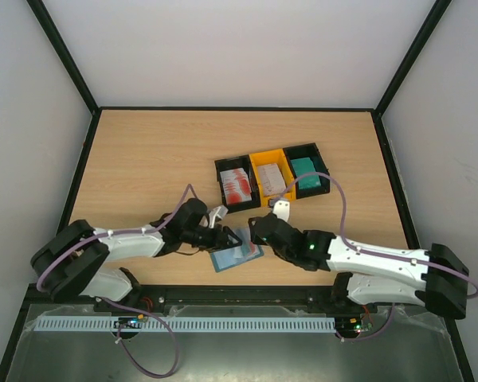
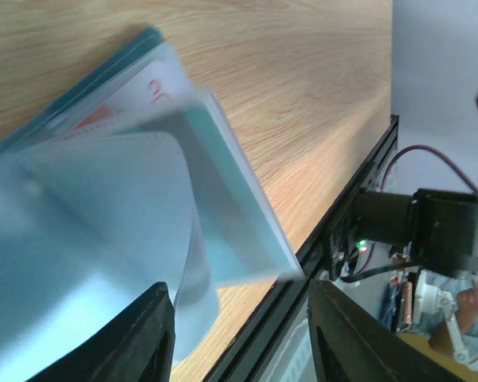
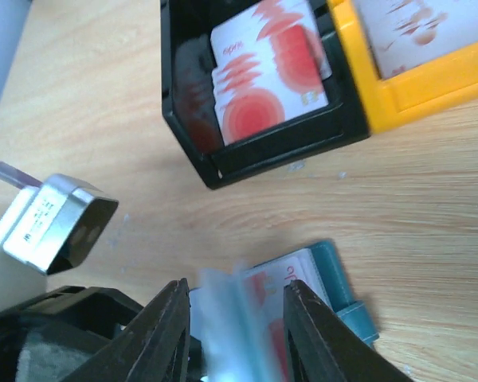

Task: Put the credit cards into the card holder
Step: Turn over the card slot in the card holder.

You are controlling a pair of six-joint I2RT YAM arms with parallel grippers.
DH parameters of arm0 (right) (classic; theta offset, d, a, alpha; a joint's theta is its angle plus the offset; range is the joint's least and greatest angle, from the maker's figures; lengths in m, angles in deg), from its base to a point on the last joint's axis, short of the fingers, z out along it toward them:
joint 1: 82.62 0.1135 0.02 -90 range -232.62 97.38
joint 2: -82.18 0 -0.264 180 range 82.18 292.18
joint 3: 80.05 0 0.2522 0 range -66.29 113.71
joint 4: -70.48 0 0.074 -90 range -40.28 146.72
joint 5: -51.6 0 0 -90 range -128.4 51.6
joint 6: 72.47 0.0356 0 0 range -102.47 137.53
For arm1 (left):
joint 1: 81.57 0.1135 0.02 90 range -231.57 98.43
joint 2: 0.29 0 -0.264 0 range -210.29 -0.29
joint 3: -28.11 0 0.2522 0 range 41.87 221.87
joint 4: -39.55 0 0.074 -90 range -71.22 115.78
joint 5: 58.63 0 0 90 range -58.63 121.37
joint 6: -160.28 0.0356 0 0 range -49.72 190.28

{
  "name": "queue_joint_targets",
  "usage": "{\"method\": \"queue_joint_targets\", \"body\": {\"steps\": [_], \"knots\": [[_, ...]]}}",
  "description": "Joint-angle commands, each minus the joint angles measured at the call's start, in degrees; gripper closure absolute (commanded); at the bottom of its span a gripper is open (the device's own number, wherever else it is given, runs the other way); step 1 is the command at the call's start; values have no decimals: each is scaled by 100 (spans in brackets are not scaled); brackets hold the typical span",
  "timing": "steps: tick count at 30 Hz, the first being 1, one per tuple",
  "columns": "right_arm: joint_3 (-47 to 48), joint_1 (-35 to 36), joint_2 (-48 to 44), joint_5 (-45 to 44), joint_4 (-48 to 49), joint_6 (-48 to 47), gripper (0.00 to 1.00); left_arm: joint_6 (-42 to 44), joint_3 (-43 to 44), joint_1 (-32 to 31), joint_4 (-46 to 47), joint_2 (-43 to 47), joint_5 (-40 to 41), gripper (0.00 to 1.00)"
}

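Top external view shows me the small flat blue-teal folding card holder [image 1: 237, 256] lying open on the light wooden table [image 1: 159, 159], near the front edge, with both arms bent in over it. The left gripper [image 1: 228, 238] is at its left upper corner and the right gripper [image 1: 257, 234] at its right upper corner. In the left wrist view the left gripper [image 2: 239, 334] has its jaws apart with a free gap between them; a clear plastic sleeve of the holder [image 2: 103, 199] hangs down just beside one finger [image 2: 143, 338], and I see nothing pinched. In the right wrist view the right gripper [image 3: 235, 326] also has its jaws apart. A blurred pale sheet stands between them, and I cannot tell if it touches them. Beside it, a red-and-white plastic card [image 3: 296, 277] sits in the holder [image 3: 342, 286]. Behind the holder stand three small plastic bins in a row: a black bin [image 1: 221, 181] with red-and-white cards [image 1: 237, 185], a yellow bin [image 1: 260, 171] with whitish-grey cards [image 1: 275, 180], and another black bin [image 1: 301, 148] with green-teal cards [image 1: 307, 169].
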Motion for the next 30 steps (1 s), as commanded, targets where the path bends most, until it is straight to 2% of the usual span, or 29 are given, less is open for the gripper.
{"method": "queue_joint_targets", "body": {"steps": [1,10,13,21,26,30], "knots": [[-164,31,-460,-788,-485,294,66,227,460,-120,289,-433,-5,49],[65,-54,-809,-886,-1027,159,59,351,859,-326,313,-1248,535,42],[237,-179,-1004,-897,-1179,5,57,395,912,-335,148,-1179,708,38],[577,-684,-1282,-600,-1408,-303,55,934,1266,-331,-880,-687,1261,36],[601,-795,-1010,254,-1144,-546,55,1262,1554,-308,-1537,-601,1480,49],[510,-793,-730,872,-986,-679,54,1459,1707,-302,-1842,-484,1589,54]]}}
